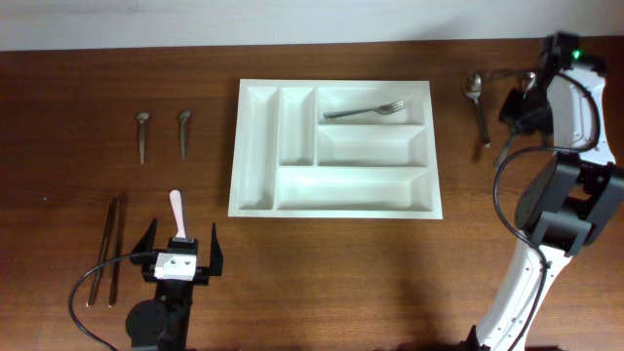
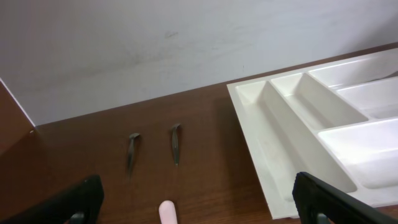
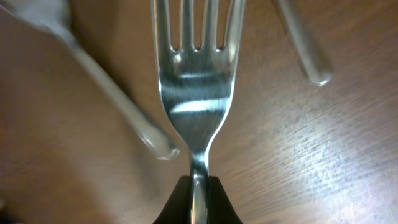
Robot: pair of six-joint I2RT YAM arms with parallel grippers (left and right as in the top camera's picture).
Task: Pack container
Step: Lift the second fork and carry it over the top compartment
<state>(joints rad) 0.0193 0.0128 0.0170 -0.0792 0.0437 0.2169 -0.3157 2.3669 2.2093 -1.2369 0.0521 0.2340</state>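
Observation:
The container [image 1: 333, 211] is a white five-compartment tray at the table's centre. One fork [image 1: 364, 110] lies in its upper right compartment. My right gripper [image 1: 522, 97] is at the far right, beyond the tray. In the right wrist view it [image 3: 198, 184] is shut on the neck of a steel fork [image 3: 196, 93] lifted clear of the wood. My left gripper [image 1: 180, 252] stands open near the front left, and a pink handle [image 1: 176, 210] lies below and ahead of its fingers. The left wrist view shows that handle's tip [image 2: 166, 213], the open gripper [image 2: 199, 211] and the container's left end [image 2: 252, 134].
Two short dark utensils [image 1: 143, 135] [image 1: 183, 132] lie left of the tray. A pair of dark chopsticks [image 1: 107, 249] lies at the front left. A spoon [image 1: 478, 102] rests by the right gripper, and two more steel handles [image 3: 118, 93] [image 3: 305, 43] flank the held fork.

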